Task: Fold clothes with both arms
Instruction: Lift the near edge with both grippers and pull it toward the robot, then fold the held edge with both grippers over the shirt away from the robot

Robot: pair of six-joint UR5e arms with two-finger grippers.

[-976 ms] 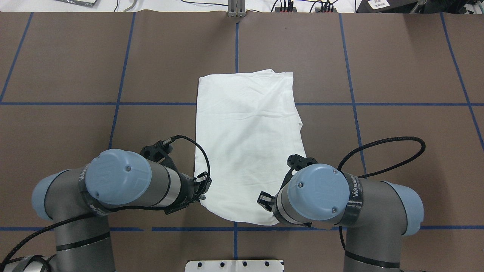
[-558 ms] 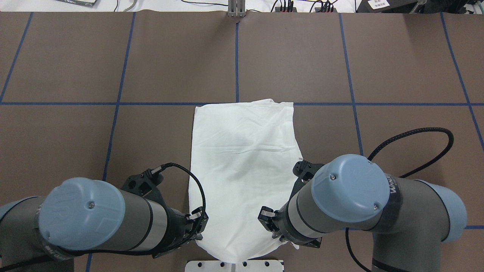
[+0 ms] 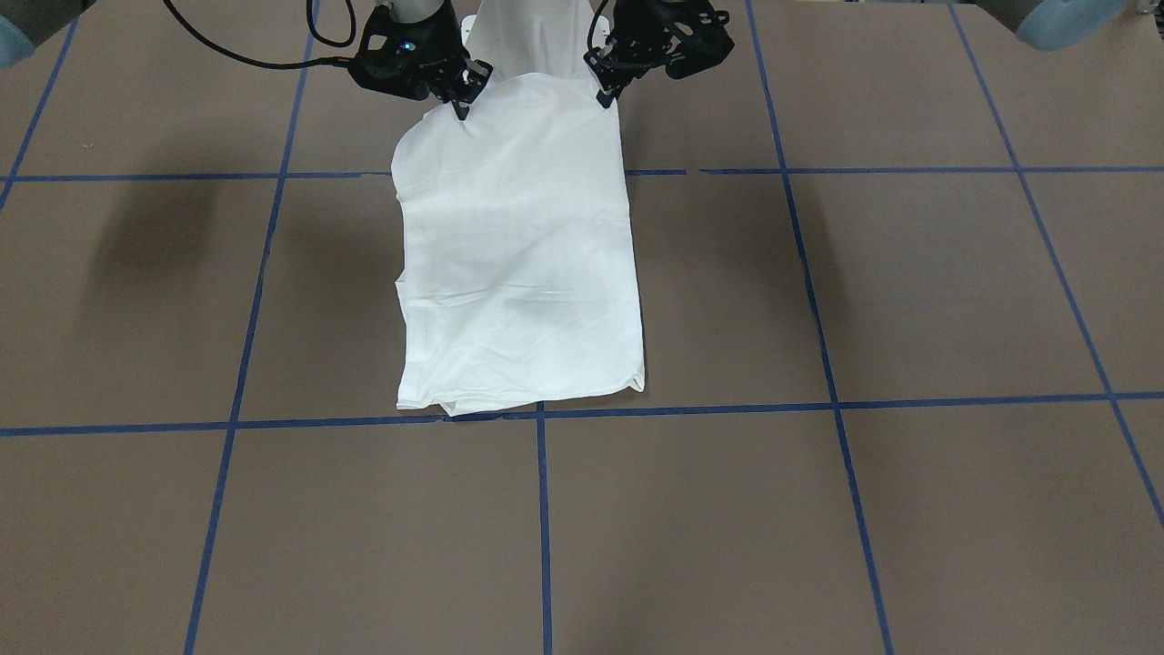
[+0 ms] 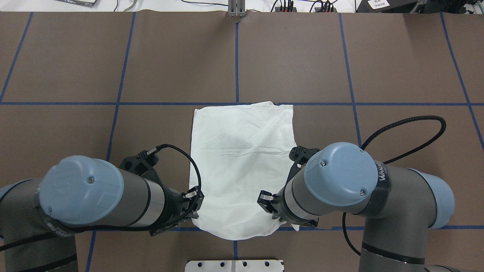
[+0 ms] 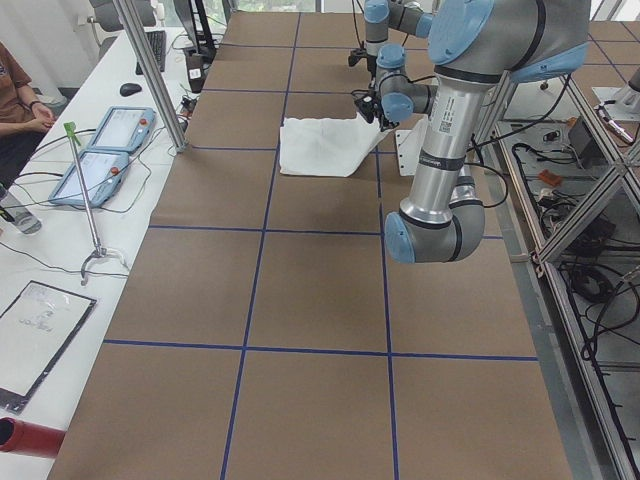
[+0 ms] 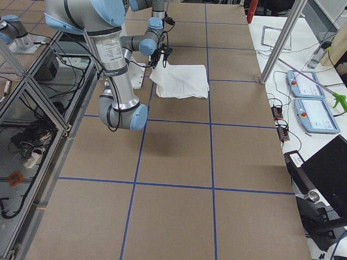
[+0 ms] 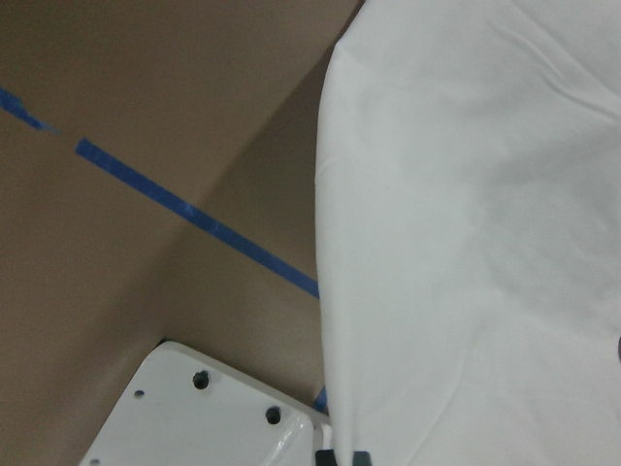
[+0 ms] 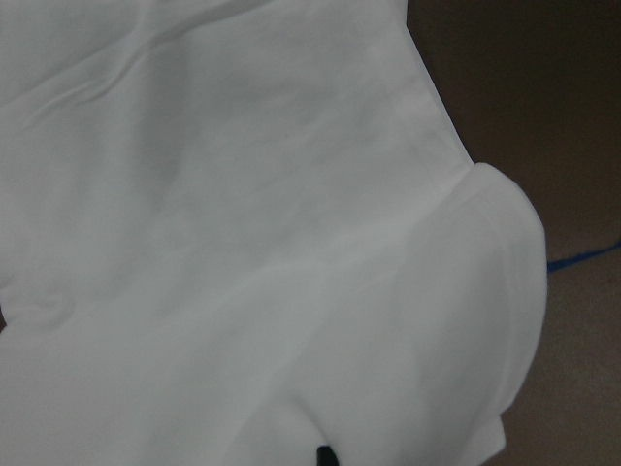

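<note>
The white shirt lies folded in a long rectangle at the table's middle, with no print showing. It also shows in the front view and fills both wrist views. My left gripper is shut on the shirt's near left corner, seen in the front view on the right. My right gripper is shut on the near right corner, at the top left of the shirt in the front view. Both hold the near edge well above the table. The far edge rests by a blue tape line.
The white base plate sits at the table's near edge just behind the lifted hem, and shows in the left wrist view. Blue tape lines grid the brown table. A side desk holds tablets, and a person sits there.
Both grippers first pulled the shirt toward the robot, then lifted its near edge higher. The far edge has stayed by the tape line since 0.6 s ago.
</note>
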